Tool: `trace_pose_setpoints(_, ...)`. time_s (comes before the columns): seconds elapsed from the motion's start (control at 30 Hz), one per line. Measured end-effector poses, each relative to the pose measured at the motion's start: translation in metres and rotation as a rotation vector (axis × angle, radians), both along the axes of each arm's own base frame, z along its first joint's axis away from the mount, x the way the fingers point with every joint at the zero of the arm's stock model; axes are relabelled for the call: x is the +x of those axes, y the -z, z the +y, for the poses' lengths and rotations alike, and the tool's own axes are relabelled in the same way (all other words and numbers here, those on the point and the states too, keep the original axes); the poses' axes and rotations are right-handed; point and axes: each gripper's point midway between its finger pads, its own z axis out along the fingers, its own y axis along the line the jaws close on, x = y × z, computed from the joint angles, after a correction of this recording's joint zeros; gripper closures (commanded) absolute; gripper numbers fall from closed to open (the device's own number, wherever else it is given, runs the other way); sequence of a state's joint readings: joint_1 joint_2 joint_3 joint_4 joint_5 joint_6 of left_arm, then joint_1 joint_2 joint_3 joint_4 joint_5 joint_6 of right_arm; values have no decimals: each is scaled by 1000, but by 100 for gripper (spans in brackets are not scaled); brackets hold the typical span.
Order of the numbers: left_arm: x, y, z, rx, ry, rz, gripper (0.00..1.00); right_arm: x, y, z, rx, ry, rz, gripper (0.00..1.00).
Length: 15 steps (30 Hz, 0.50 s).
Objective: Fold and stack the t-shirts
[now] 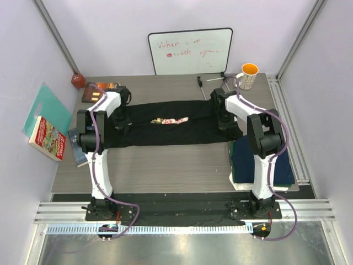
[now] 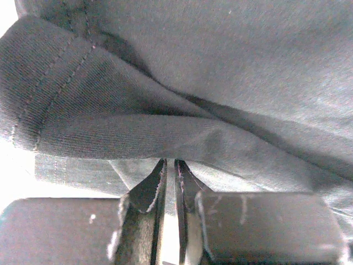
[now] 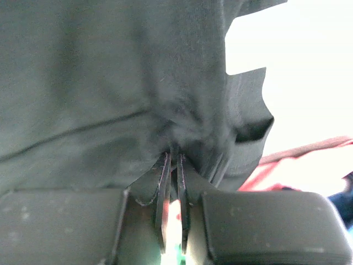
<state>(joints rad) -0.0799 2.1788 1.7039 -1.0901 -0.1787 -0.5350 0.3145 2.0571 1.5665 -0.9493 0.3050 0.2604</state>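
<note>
The left claw [image 2: 170,163] has its fingers all but together, pinched on a fold of the black shirt [image 1: 165,131] beside a stitched hem. The right claw [image 3: 172,157] is the same: fingers nearly touching, with bunched black cloth caught at their tips. From above, each claw has one end of that shirt, and it runs as a long dark band between them across the middle of the bench [image 1: 165,165], parallel to the far edge. A small patch of pink-and-white print [image 1: 170,120] shows near the middle of the band.

Toward the near right corner, partly under the right arm, lies a folded navy shirt [image 1: 241,157]. A strip of white shows under its near edge.

At the far right corner stands a mug [image 1: 247,76], pale outside and orange inside. I cannot tell whether anything is in it. Just left of it a few thin pens [image 1: 212,80] lie along the far edge.

A whiteboard [image 1: 190,51] with red writing leans against the back wall. A dark book [image 1: 98,91] lies at the far left corner, with a small red object [image 1: 78,80] beside it. Off the left edge, a red-covered book [image 1: 47,138] and a teal board [image 1: 45,107] lean against the wall.
</note>
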Motion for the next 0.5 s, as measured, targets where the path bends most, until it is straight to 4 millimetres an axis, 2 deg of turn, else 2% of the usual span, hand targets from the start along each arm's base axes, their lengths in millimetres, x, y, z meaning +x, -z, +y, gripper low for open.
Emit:
trace_pose_setpoints(0.1,-4,1,0,0,5,10,90,-1,15,-11,-29,20,35,85)
trace_pose_setpoints(0.5,-13,2,2,-2,13,31,90,26,15,-26,-141,19,29,85)
